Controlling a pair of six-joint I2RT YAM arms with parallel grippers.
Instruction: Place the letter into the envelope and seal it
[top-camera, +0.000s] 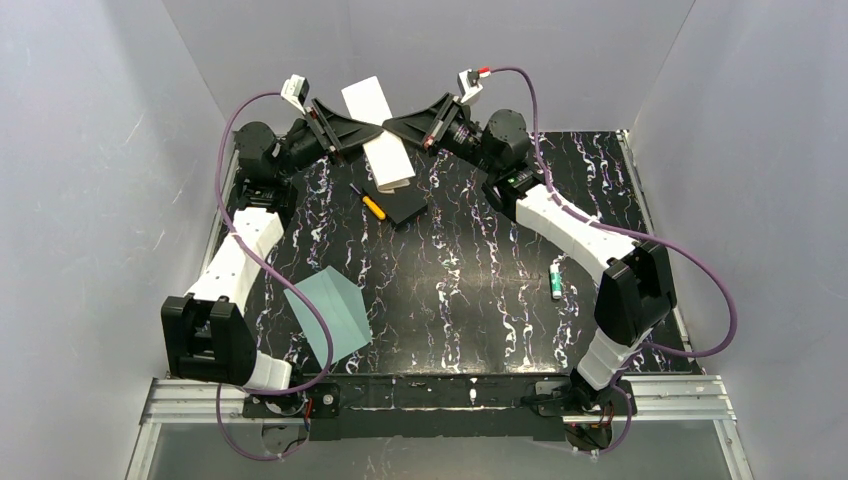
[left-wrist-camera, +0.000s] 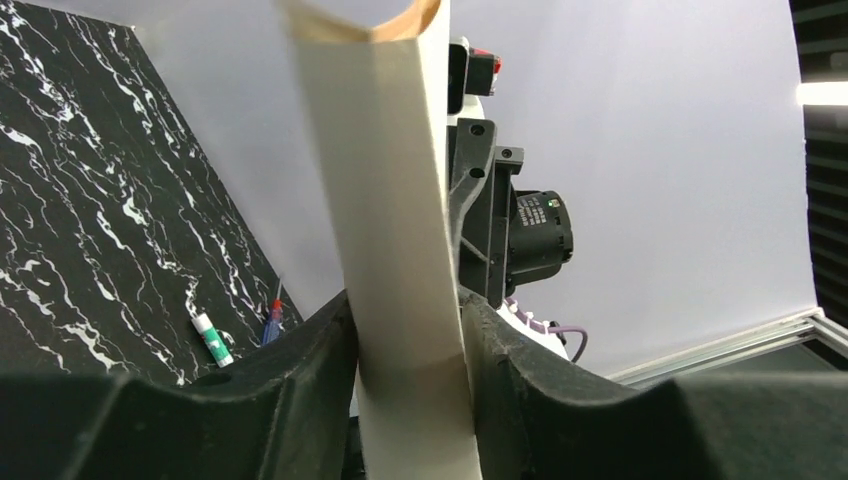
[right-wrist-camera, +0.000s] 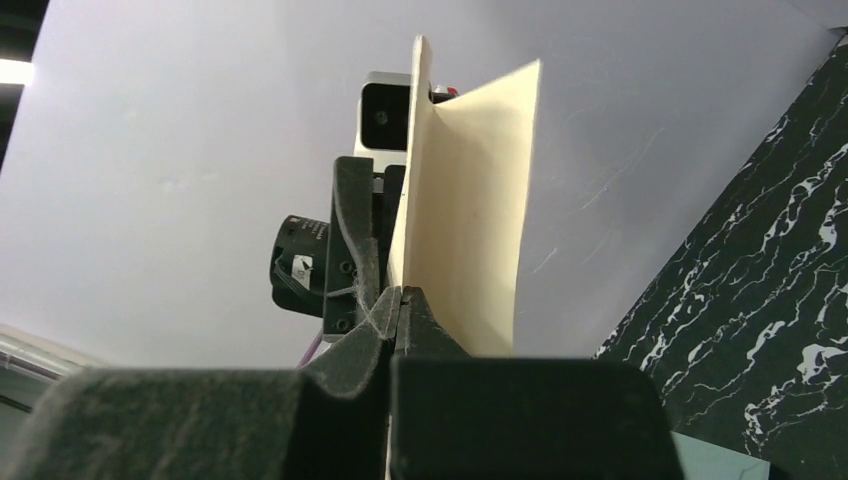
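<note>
The top view looks down over the whole bench (top-camera: 470, 300), far above the letter (top-camera: 372, 102). Both wrist views sit close beside the letter, facing it from opposite sides; all three share it.

The far middle is blocked by the left gripper (top-camera: 362, 138) and right gripper (top-camera: 395, 126), the left still partly open around the raised letter (top-camera: 386, 160), the right closed on it; under it a black pad (top-camera: 408, 207) and screwdriver (top-camera: 373, 206) are set side by side; the near left is taken by the envelope (top-camera: 335, 315), the right by a small tube (top-camera: 556, 280); open table (top-camera: 470, 290) is left between them.
</note>
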